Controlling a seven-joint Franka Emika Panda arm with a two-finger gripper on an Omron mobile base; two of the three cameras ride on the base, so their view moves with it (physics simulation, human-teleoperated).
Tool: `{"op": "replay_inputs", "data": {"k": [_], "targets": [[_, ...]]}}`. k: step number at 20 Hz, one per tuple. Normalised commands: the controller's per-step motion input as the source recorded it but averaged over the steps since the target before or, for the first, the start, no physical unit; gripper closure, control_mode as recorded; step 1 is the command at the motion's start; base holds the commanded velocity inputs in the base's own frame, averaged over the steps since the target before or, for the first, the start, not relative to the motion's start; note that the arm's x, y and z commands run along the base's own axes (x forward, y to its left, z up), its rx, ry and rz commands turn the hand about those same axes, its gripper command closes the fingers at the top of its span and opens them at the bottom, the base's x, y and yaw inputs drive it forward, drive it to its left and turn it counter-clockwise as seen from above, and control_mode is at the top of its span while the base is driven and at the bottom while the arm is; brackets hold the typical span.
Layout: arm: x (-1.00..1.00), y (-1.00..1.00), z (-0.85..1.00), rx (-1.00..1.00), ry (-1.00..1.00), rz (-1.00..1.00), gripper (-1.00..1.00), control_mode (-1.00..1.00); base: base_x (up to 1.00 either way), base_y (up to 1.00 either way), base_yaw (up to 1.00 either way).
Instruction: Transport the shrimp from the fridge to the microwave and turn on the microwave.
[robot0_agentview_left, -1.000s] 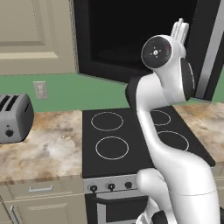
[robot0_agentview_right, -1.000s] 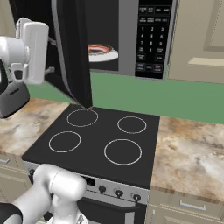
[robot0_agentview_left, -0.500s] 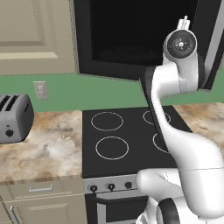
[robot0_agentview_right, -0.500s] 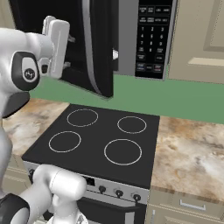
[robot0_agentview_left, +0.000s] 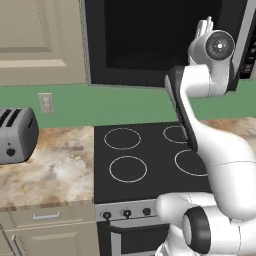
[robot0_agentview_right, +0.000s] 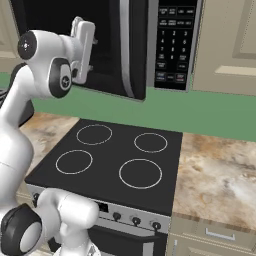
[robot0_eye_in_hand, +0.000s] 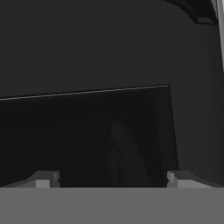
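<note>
The black microwave (robot0_agentview_right: 172, 47) hangs above the stove, with its keypad on the right. Its dark windowed door (robot0_agentview_right: 117, 45) stands slightly ajar, the silver edge jutting a little below the body. In the left base view the door (robot0_agentview_left: 150, 40) spans the top. My gripper (robot0_eye_in_hand: 111, 180) is open and empty, and it faces the door's dark window from close up. Its hand (robot0_agentview_right: 82, 47) is raised against the door's outer face. The shrimp is hidden behind the door. The fridge is out of view.
A black four-ring stove (robot0_agentview_right: 115, 160) sits directly below the arm, with knobs along its front. Marbled counter (robot0_agentview_right: 220, 170) lies on both sides. A silver toaster (robot0_agentview_left: 15, 135) stands on the left counter, with a wall outlet (robot0_agentview_left: 46, 102) above it. Beige cabinets (robot0_agentview_right: 230, 40) flank the microwave.
The microwave door has swung from wide open to nearly shut, with my hand moving along against it. The plate seen inside earlier is now covered by the door.
</note>
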Motion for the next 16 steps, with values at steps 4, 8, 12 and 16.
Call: {"op": "replay_inputs", "data": {"k": [4,8,12,16], "targets": [[0.49,0.0,0.0,0.0,0.0,0.11,-1.0,-1.0,0.0,0.0,0.0],[0.35,0.0,0.0,0.0,0.0,0.07,-1.0,-1.0,0.0,0.0,0.0],[0.3,0.0,0.0,-0.01,0.01,0.03,-1.0,-1.0,0.0,0.0,0.0],[0.41,0.0,0.0,-0.01,0.01,0.01,-1.0,-1.0,0.0,0.0,0.0]]}}
